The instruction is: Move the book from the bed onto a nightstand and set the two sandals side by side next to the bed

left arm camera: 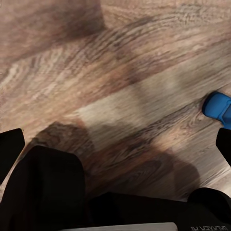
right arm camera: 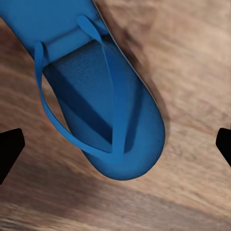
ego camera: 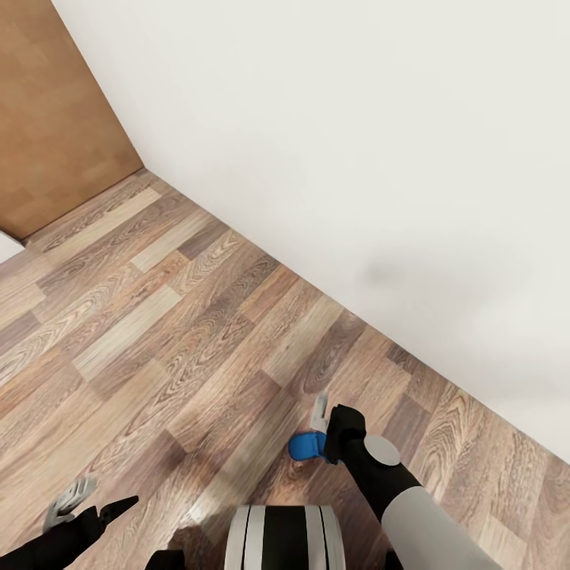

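In the head view the right gripper (ego camera: 319, 427) sits low and centre-right in the frame, just above the wood-plank floor (ego camera: 158, 317) and close to the white wall (ego camera: 356, 158) that runs diagonally from upper left to lower right. A bright blue sandal (ego camera: 305, 447) shows beside it, its rounded end poking out to the left of the black wrist. The right wrist view looks straight down on that sandal (right arm camera: 103, 110): footbed up, straps forming a V, toe end toward the lower part of the picture, with the dark fingertips (right arm camera: 9, 149) showing at the far left and right edges. The jaws stand wide apart, well clear of the sandal's sides, so nothing is gripped yet.

The left gripper (ego camera: 71, 499) hangs at the lower left of the head view over bare floor; whether its jaws are apart or together I cannot tell. Its wrist view catches a slice of the same blue sandal (left arm camera: 219, 108) at the right edge.

The step in hand looks like picking up this sandal. To do it well, I would centre the jaws across the narrow middle of the sole, or over the strap, come down squarely, and close only once both fingertips flank the edges. A flat, thin sole on the floor is probably easy to push aside, so a slow descent matters.
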You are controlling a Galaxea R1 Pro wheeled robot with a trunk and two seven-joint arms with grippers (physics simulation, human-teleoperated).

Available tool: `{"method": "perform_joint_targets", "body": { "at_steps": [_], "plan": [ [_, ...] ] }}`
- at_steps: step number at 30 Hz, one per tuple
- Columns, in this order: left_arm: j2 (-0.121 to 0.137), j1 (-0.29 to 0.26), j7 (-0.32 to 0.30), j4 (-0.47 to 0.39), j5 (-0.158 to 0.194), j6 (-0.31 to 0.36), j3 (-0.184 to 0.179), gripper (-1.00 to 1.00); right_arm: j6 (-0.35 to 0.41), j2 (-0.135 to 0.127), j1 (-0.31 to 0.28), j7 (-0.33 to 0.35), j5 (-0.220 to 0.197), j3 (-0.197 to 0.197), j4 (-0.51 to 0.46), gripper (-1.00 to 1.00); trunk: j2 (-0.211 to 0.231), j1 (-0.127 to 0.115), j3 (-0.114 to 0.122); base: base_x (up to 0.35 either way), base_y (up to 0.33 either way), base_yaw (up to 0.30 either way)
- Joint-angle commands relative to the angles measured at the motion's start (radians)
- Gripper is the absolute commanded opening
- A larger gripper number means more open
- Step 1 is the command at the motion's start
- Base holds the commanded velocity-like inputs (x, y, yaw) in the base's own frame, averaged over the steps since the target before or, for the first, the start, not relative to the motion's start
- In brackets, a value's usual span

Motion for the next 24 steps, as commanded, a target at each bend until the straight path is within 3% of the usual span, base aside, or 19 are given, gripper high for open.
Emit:
{"method": "perform_joint_targets", "body": {
  "at_steps": [1,11,24],
  "plan": [
    [0.000,0.000,-0.005,-0.001,-0.002,0.004,0.001,1.00,0.002,0.001,0.000,0.008,0.009,0.002,-0.001,1.00,-0.001,0.000,-0.004,0.000,0.000,0.000],
    [0.000,0.000,-0.005,-0.001,-0.002,0.004,0.001,1.00,0.003,0.006,0.000,0.007,0.010,0.002,-0.001,1.00,-0.003,0.005,-0.043,0.000,0.000,0.000],
    [0.000,0.000,-0.005,-0.001,-0.002,0.004,0.001,1.00,0.003,0.006,0.000,0.007,0.010,0.002,-0.001,1.00,-0.003,0.005,-0.043,0.000,0.000,0.000]
  ]
}}
